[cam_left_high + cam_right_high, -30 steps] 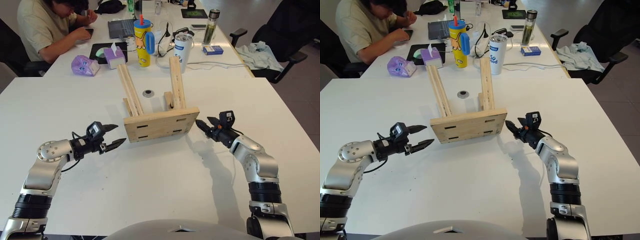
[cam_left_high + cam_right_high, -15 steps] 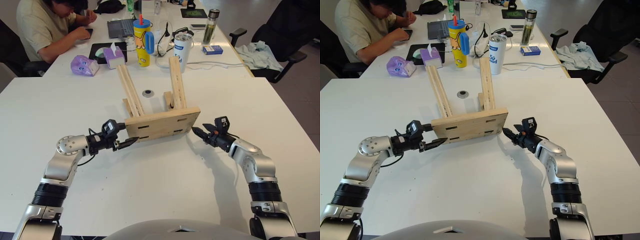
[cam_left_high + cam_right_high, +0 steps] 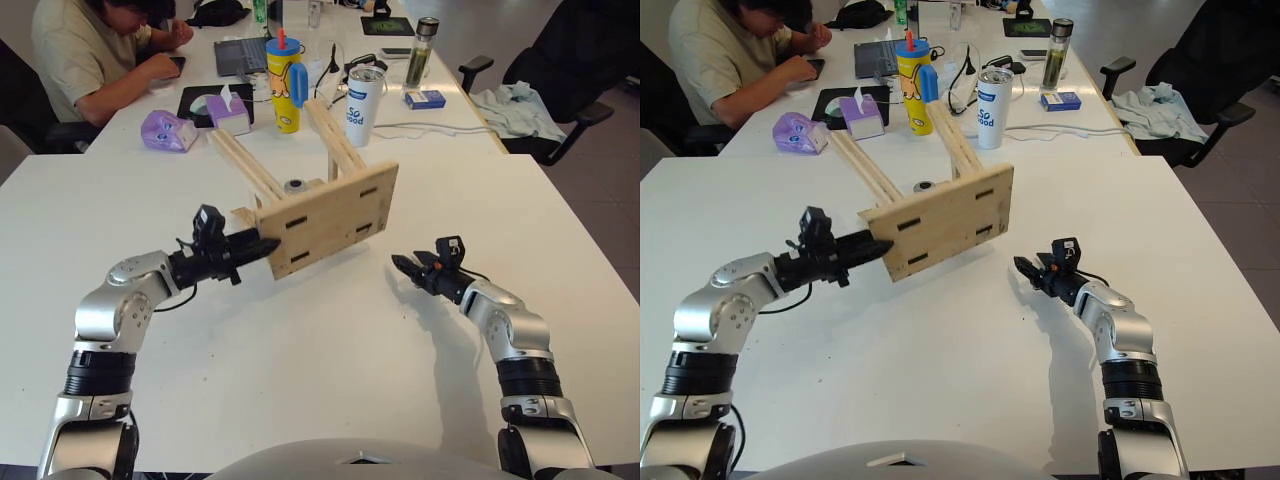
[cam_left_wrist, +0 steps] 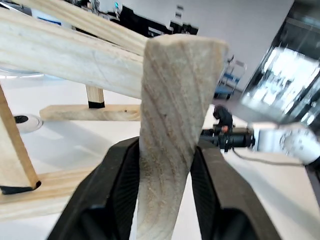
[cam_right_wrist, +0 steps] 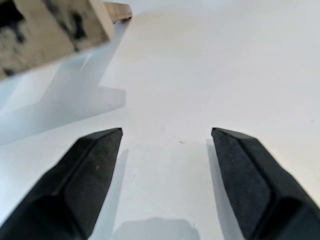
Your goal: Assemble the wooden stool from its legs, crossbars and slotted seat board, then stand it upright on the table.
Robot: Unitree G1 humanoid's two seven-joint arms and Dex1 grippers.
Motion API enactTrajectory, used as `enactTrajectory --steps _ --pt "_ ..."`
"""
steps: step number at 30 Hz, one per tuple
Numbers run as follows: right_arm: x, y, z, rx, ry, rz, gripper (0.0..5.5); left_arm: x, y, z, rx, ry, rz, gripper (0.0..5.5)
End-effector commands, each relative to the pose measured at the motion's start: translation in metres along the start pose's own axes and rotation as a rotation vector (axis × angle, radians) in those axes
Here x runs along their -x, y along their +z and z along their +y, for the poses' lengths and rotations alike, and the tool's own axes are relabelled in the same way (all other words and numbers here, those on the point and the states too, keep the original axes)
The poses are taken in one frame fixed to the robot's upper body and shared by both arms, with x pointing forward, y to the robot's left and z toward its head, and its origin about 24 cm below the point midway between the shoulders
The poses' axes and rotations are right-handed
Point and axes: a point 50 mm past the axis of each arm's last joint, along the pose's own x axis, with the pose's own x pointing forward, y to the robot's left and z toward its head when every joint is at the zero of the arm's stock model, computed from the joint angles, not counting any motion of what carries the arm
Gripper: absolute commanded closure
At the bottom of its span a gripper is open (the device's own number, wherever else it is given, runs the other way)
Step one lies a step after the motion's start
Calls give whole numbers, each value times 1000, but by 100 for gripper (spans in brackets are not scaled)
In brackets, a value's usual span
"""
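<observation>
1. Stool (image 3: pixel 330 215): assembled and lying on its side, with the slotted seat board (image 3: pixel 945 218) facing the robot and the legs (image 3: pixel 243 163) pointing away. The board is tilted and its near left corner is raised above the surface (image 3: pixel 330 380). I cannot tell whether any leg end rests on the surface.
2. Left pincer (image 4: pixel 167 145): clenched on the left edge of the seat board, one finger on each face.
3. Right pincer (image 3: pixel 398 263): released, fingers (image 5: pixel 90 165) spread, low over the surface. It is near the board's right side but apart from it.
4. Handling (judged): stiff, light softwood. Smooth faces may slip in a narrow grip. The long legs put leverage on a one-edge hold, so the stool may twist, and push-fit joints may loosen if it is jerked.
5. Where to hold (judged): the board's two opposite edges, one pincer on each. A leg near its joint also serves for steering.
6. Change over the last second:
   - The board stood with its lower edge on the surface and is now lifted and canted.
   - The left pincer was open and apart from the board, and has closed on it.
   - The right pincer, formerly at the right edge, has sunk slightly.
</observation>
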Motion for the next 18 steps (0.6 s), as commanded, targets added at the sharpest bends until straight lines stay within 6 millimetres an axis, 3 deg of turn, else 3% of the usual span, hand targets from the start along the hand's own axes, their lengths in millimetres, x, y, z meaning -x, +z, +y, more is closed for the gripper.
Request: enactTrajectory --steps 1,4,6,8,10,14,18 --pt "-3 -6 4 -19 -14 5 217 1 67 -2 260 -17 -435 415" --pt "-3 -8 7 -36 -16 1 217 19 83 10 401 109 -659 417" --pt "-2 -9 8 -50 -25 -7 217 39 88 29 492 266 -816 417" --pt "-3 -9 10 -66 -27 -16 217 71 83 53 583 481 -1004 417" --pt "-3 -10 12 -84 -34 -27 217 88 70 70 667 624 -1115 417" --pt "-7 -8 19 -88 -18 -35 217 79 38 90 782 807 -1050 417" --pt "-9 -5 21 -87 -21 -44 217 72 15 102 792 873 -957 417"
